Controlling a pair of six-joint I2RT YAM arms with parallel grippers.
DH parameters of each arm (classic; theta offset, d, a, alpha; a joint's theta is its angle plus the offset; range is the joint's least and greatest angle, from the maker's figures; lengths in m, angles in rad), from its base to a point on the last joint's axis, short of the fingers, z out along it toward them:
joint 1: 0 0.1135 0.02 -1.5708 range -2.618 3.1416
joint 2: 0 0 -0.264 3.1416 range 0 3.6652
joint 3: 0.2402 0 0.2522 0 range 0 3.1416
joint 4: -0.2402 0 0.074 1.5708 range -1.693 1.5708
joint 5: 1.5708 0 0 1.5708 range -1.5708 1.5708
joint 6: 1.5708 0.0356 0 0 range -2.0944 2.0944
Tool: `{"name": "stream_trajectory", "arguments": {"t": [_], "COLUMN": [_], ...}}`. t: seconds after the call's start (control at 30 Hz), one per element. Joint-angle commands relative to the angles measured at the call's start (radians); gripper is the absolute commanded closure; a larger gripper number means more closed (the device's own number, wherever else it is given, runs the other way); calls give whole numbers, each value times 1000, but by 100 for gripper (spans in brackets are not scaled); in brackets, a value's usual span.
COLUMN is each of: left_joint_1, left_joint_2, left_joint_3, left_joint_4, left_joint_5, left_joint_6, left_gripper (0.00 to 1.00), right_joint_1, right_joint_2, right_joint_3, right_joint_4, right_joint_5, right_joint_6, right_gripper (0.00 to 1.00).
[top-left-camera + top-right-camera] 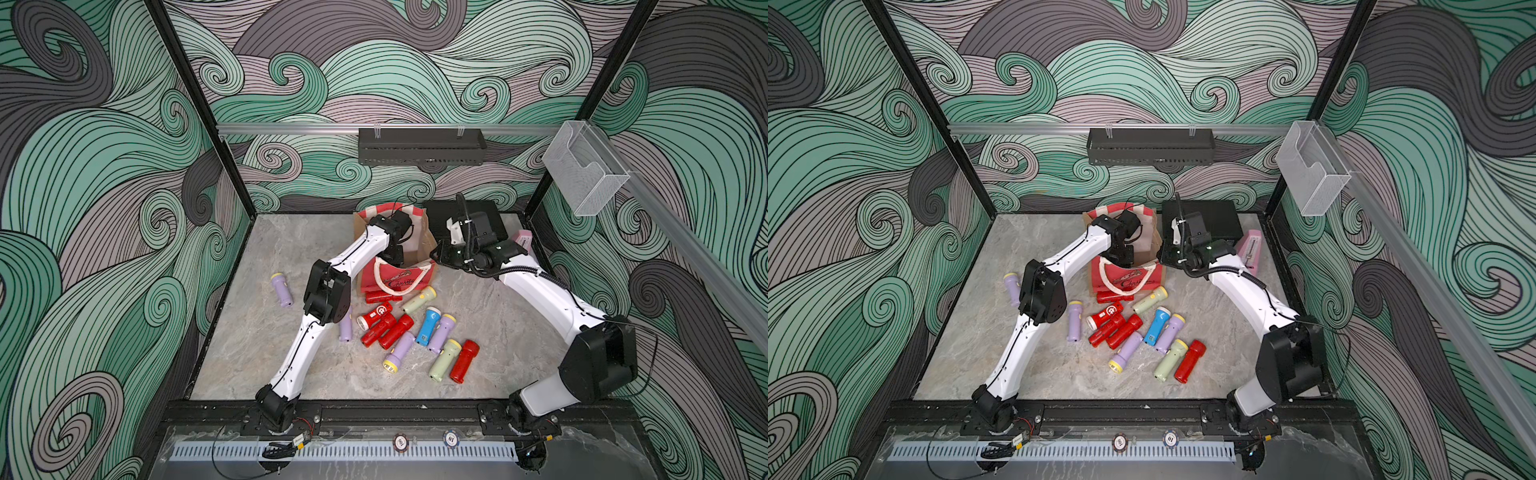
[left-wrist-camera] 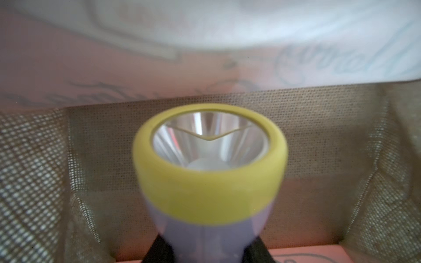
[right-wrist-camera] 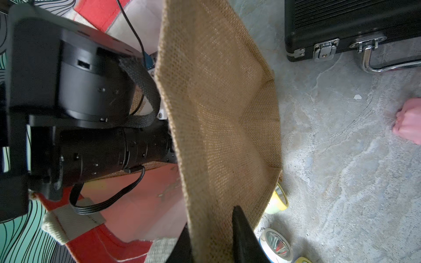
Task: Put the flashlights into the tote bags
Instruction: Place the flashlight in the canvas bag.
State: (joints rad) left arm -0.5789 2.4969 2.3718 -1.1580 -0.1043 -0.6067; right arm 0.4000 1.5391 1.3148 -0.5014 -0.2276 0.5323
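Pinched between the jaws of the left gripper point(image 2: 207, 252), a lilac yellow-rimmed flashlight point(image 2: 208, 182), lens pointing back toward the wrist, deep inside the tote bag point(image 2: 319, 136). Between the fingers of the partly open right gripper point(image 3: 214, 247), the bag's tan side panel point(image 3: 218, 113). Loose on the table point(image 1: 270, 365), outside the bag and nearer the arm bases than either gripper, the remaining flashlights point(image 1: 397, 331). Beyond the right gripper, a black hard case point(image 3: 341, 22).

Marble tabletop point(image 1: 270, 361) bears flashlights point(image 1: 464, 360), tote bag point(image 1: 399, 280), case point(image 1: 495, 215), metronome point(image 1: 523, 241).
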Motion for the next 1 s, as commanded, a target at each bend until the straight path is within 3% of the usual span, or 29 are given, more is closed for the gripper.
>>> {"name": "stream_trajectory", "arguments": {"t": [0.0,0.2,0.4,0.67,0.83,0.97], "left_joint_1": [4,4,4,5,24,97], "left_joint_2": [-23,-120,-231,-402,-568,-715], "left_joint_3": [4,4,25,7,-116,-252], "left_joint_4": [6,55,83,22,11,10], "left_joint_5": [-9,0,39,110,133,164], "left_joint_6": [1,16,44,68,85,85], "left_gripper": [61,27,6,4,4,4], "right_joint_1": [5,4,5,5,5,6], "right_joint_2": [-16,-7,7,17,18,19], "right_joint_3": [4,17,29,54,67,83], "right_joint_4": [12,14,16,6,-3,-17], "right_joint_5": [6,12,15,26,32,37], "right_joint_6": [7,9,12,12,12,9], "right_gripper": [74,70,65,52,36,23]}}
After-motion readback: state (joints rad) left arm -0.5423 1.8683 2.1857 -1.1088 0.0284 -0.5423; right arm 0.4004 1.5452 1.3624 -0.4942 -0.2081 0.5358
